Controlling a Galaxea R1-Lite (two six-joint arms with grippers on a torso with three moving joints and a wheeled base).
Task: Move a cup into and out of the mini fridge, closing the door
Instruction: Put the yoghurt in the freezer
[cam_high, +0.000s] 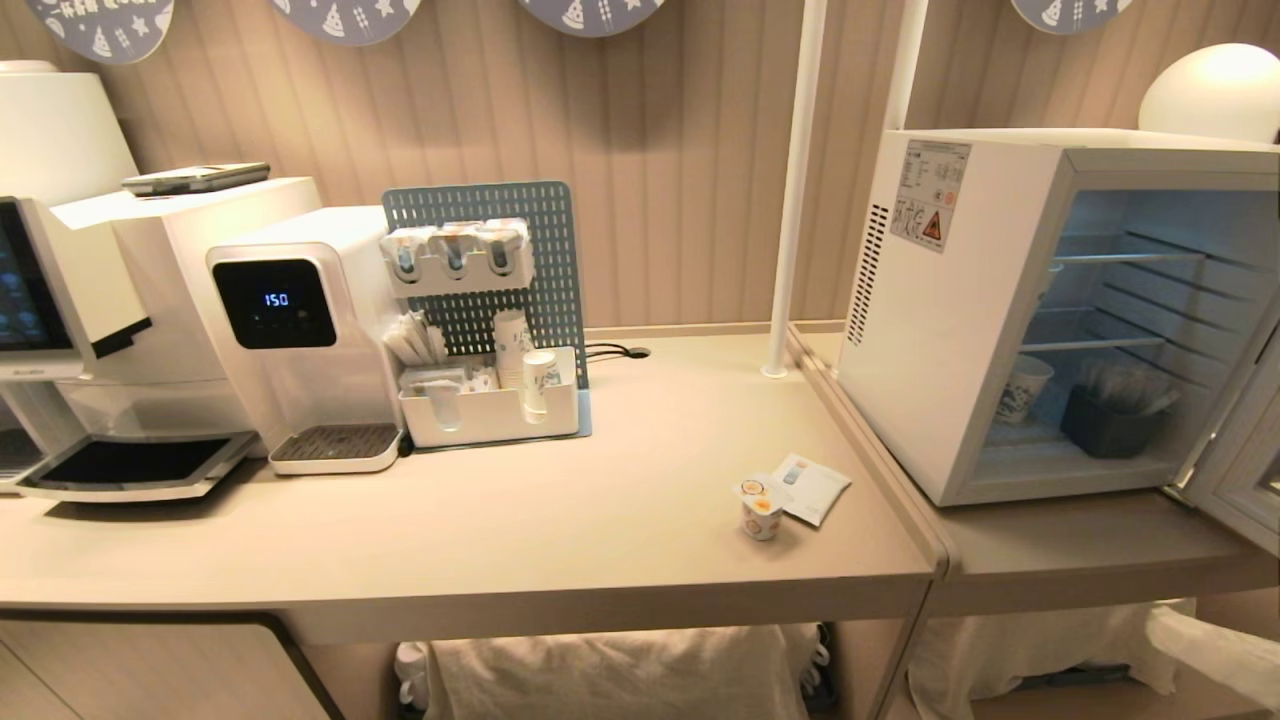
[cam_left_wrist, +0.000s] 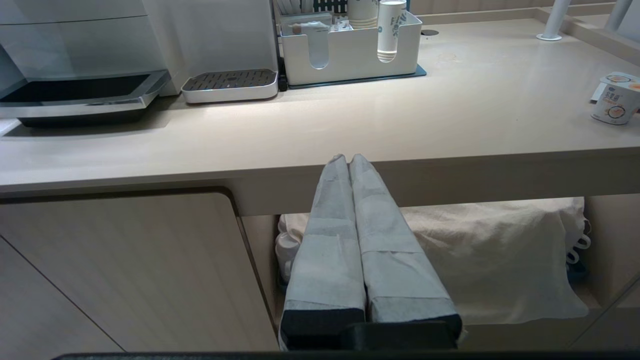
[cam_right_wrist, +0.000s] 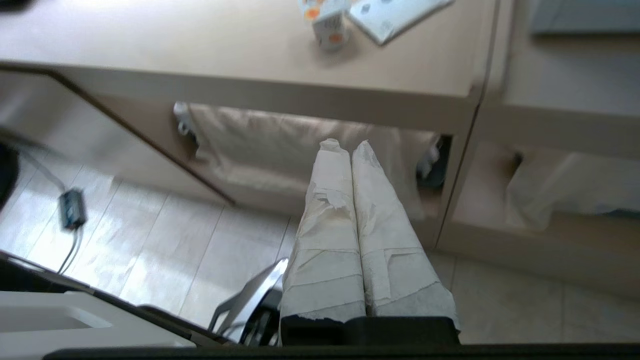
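Note:
The cup, small and white with an orange label and a foil lid, stands near the counter's front right corner; the left wrist view catches the cup far off to one side and the right wrist view shows the cup at the counter's edge. The mini fridge sits on the lower counter to the right, its inside exposed. Its door hangs swung open at the right edge. My left gripper is shut and empty below the counter's front edge. My right gripper is shut and empty, low in front of the counter.
A flat white packet lies beside the cup. A drinks machine and a white caddy with paper cups stand at the back left. Inside the fridge are a paper cup and a dark bin. A white pole rises near the fridge.

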